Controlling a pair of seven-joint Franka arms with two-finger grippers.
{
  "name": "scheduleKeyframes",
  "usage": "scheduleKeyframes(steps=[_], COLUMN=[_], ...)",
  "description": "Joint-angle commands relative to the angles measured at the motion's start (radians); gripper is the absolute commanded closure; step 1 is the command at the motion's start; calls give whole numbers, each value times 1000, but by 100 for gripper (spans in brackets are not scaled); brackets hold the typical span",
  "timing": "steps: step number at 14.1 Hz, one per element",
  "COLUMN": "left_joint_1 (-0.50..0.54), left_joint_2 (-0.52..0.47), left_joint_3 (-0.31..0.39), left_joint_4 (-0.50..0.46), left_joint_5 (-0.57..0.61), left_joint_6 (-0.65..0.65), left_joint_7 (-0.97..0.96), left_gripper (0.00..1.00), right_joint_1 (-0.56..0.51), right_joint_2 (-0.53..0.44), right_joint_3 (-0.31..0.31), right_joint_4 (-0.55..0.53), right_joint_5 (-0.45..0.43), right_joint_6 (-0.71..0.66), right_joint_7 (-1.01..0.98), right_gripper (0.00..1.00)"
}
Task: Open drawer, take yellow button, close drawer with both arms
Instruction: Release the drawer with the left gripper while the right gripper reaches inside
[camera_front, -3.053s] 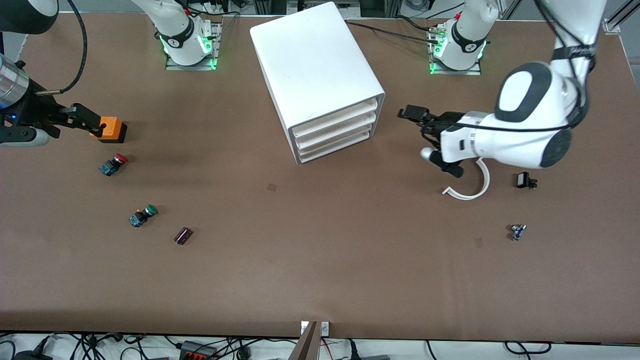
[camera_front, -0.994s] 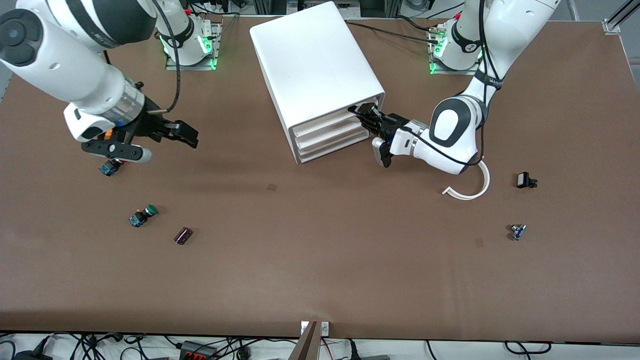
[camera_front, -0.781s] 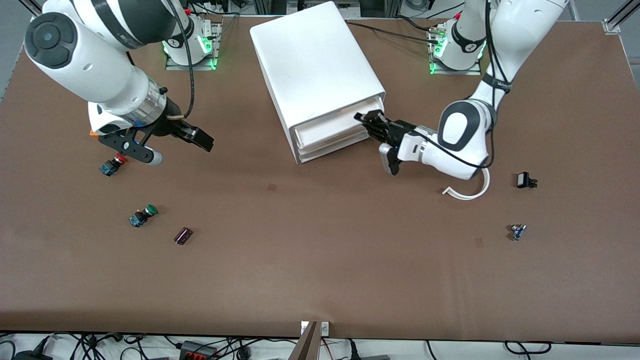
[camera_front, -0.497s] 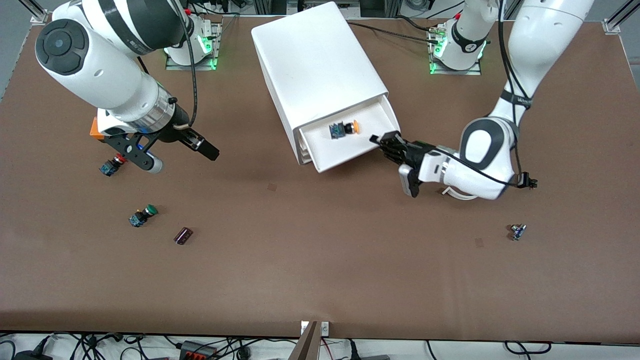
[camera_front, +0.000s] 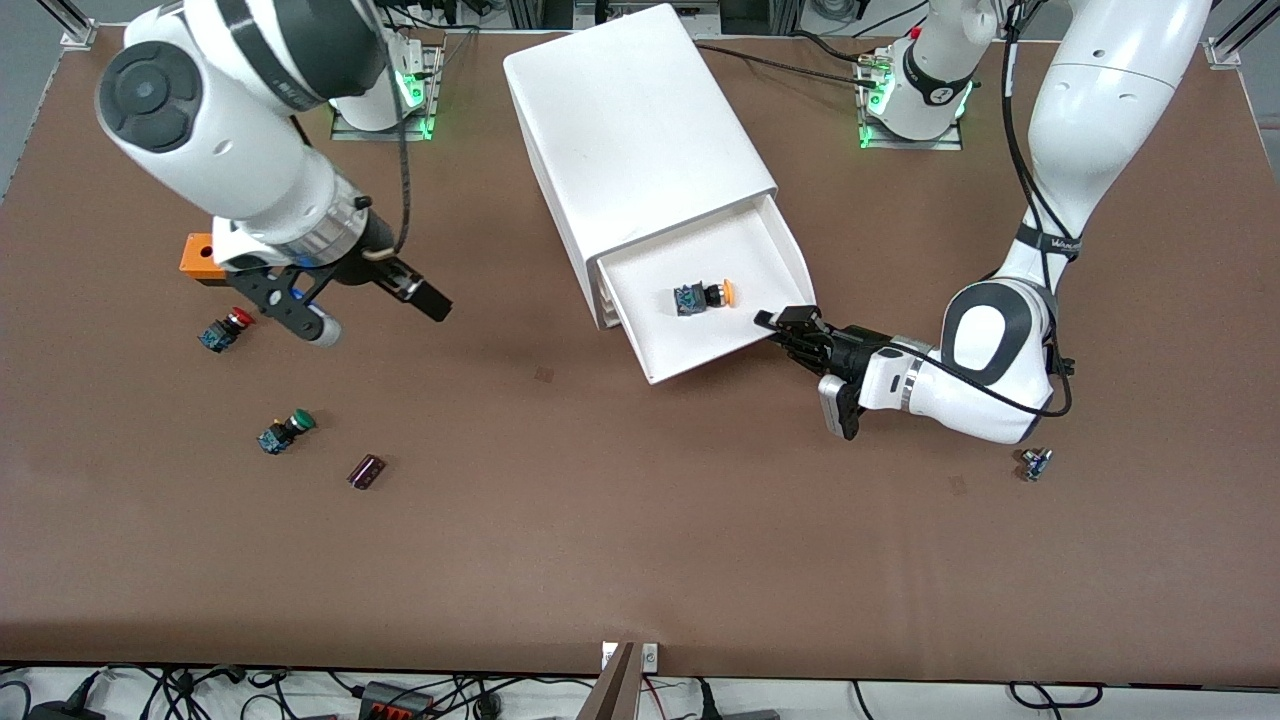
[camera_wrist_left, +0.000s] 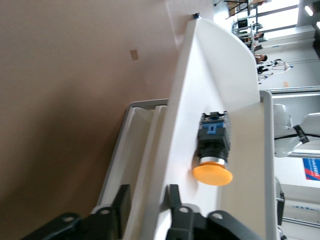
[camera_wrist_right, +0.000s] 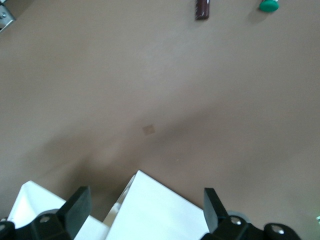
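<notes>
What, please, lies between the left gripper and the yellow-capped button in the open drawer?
Only the drawer's wall and bare floor separate left gripper from button, per the front view.

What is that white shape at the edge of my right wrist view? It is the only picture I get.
Observer: A white cabinet; its top drawer stands pulled out.
Operator: Anything inside?
Observer: One button with an orange cap, lying on its side.
Operator: Where are the two arms?
Observer: The left end effector sits open at the drawer's front corner, a finger on each side of the wall. The right end effector hangs open over the table between the cabinet and a red button.
</notes>
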Motion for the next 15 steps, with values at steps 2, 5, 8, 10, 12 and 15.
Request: scheduleKeyframes(steps=[2,5,8,10,12,15], left_joint_1=[13,13,14,10,2,-2], left_joint_2=[-10,-10,-54,-87,-99,-107], left_joint_3=[11,11,11,7,7,-7], left_joint_4=[97,231,277,280,317,357], left_joint_5=[135,273,430,577,698,915], left_joint_6=[-46,-182,-202,-196,-196,-198], left_joint_7=[-101,-308,-438,-497,-541,-542], left_gripper=[0,0,0,0,0,0], right_joint_1=[78,132,180,203,232,267], right_joint_2=[102,171,221,231,249,277], right_joint_3=[-6,-6,-6,-6,-6,-6], right_joint_4=[134,215,263,261,263,263], right_joint_5=[6,4,6,9,10,10], right_joint_6=[1,3,30,64,92,135], right_joint_7=[204,444,680,787,891,1043], right_gripper=[0,0,0,0,0,0])
